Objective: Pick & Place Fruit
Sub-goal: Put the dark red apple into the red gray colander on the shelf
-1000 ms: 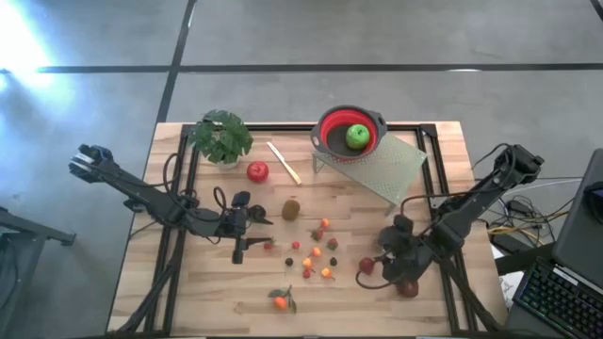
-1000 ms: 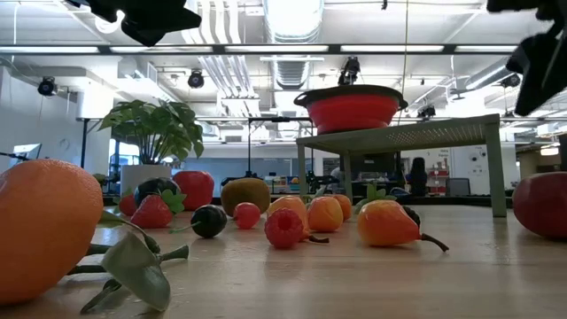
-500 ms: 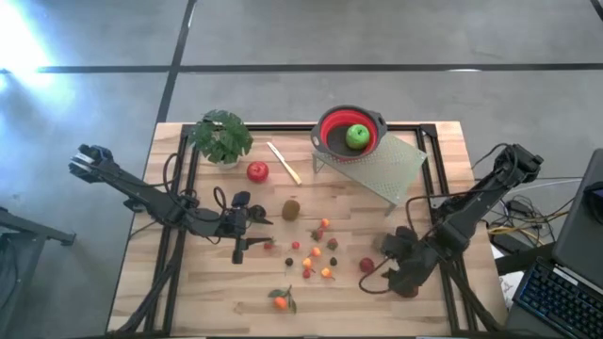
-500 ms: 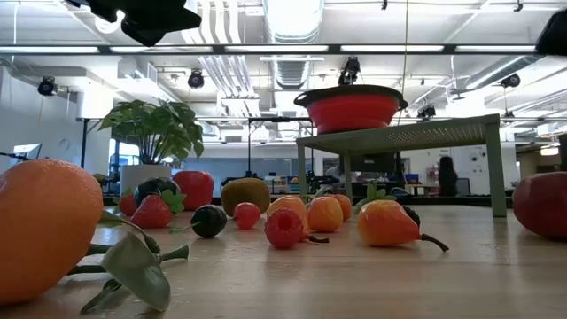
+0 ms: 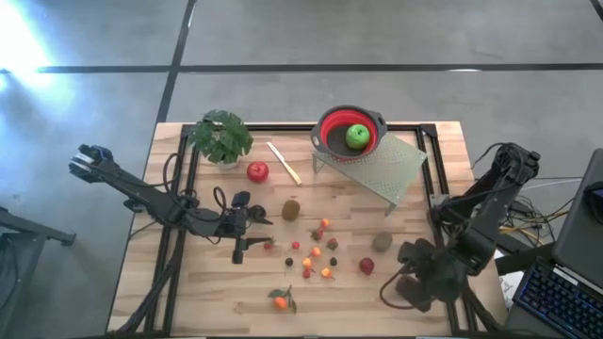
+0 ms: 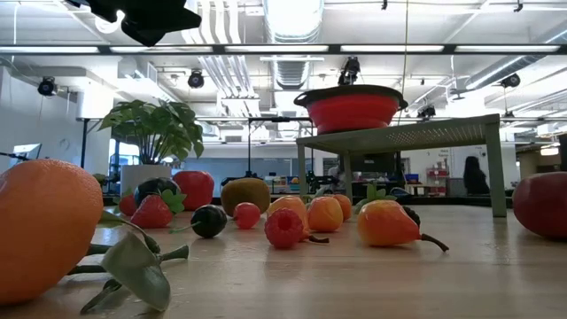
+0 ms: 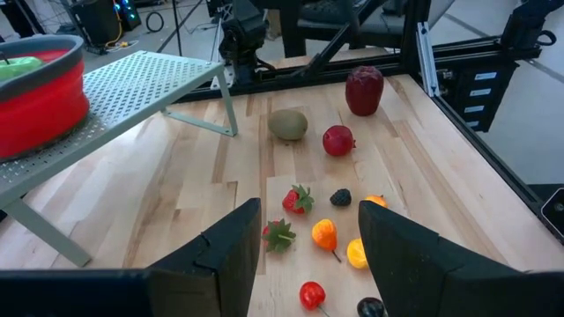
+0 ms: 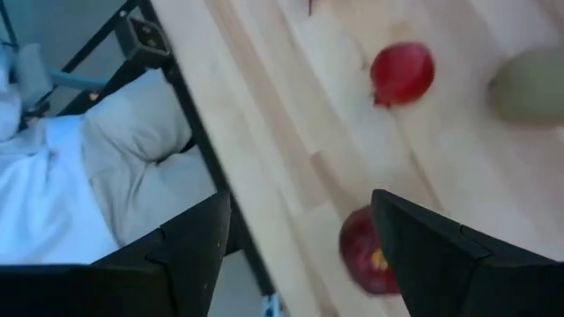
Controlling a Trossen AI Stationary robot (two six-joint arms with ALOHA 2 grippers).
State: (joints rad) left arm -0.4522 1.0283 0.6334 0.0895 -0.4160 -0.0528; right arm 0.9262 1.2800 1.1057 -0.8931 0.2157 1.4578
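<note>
wooden table (image 5: 198,282) fills frame centre; small fruit (image 5: 316,250) scattered mid-table, green apple (image 5: 357,137) in red bowl (image 5: 331,134) up top. left end effector (image 5: 247,224) fingers apart, empty, centre-left. right end effector (image 5: 407,283) fingers apart, empty, lower right.

No text, label, brand, number or sign can be read anywhere in these views
</note>
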